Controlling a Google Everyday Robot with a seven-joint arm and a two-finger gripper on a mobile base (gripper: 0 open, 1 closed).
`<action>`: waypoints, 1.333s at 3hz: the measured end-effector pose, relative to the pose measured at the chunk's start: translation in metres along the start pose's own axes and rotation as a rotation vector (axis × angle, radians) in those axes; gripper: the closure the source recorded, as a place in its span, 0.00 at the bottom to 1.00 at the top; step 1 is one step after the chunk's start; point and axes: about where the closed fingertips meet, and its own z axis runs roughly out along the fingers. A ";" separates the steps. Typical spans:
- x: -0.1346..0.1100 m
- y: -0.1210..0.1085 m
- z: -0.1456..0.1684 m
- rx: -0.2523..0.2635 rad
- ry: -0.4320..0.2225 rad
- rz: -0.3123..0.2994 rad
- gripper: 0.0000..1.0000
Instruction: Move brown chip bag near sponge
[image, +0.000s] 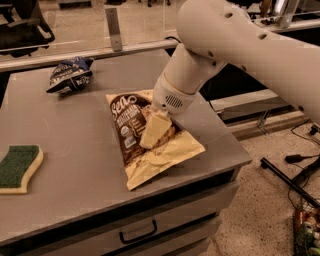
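The brown chip bag (129, 131) lies flat on the grey table (75, 200), right of the middle, with its pale yellow lower end near the front right edge. My gripper (152, 131) points down from the white arm and rests on the middle of the bag, touching it. The sponge (17, 167), green on top with a pale yellow body, lies at the table's left front edge, well apart from the bag.
A dark blue snack bag (70, 75) lies at the table's back left. A railing with a post (114, 27) runs behind the table. A drawer handle (137, 232) is below the front edge. Cables and a stand leg (290, 182) lie on the floor at right.
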 end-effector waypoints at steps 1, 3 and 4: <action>-0.008 0.009 -0.017 0.018 -0.045 -0.042 1.00; -0.022 0.011 -0.037 0.021 -0.087 -0.090 1.00; -0.041 0.002 -0.024 -0.021 -0.088 -0.125 1.00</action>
